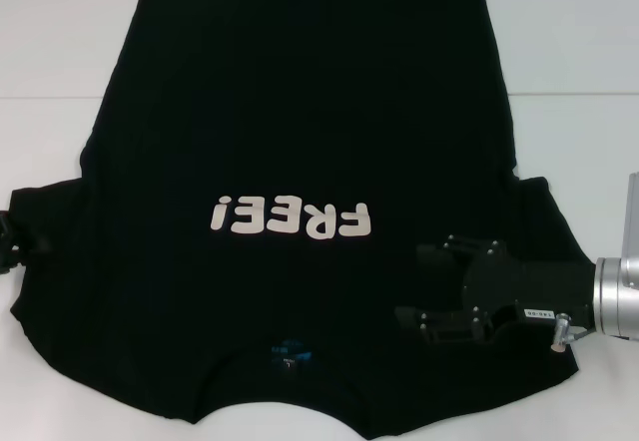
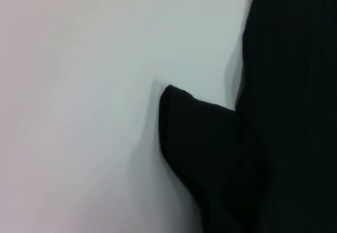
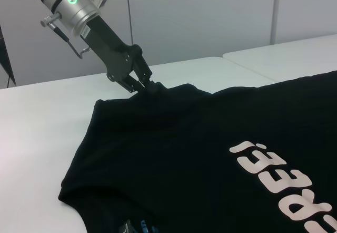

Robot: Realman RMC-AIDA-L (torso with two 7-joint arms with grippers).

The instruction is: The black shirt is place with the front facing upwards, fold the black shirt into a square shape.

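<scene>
Large black short-sleeved cloth T-shirt (image 1: 290, 142), spread front-up across white table (image 1: 569, 52), white blocky "FREE!" print (image 1: 292, 219) and small blue neck label (image 1: 290, 353) at near edge. Left gripper (image 3: 143, 85), at shirt's left sleeve tip, fingers pinched together on the cloth. Right gripper (image 1: 424, 291), over right shoulder area, fingers spread apart.

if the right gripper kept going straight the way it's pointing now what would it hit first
The right gripper points toward the robot's left, low over the black shirt. Going straight on, it would probably meet only shirt cloth first, crossing between the white FREE! print and the blue neck label. Its height above the cloth is unclear.
</scene>
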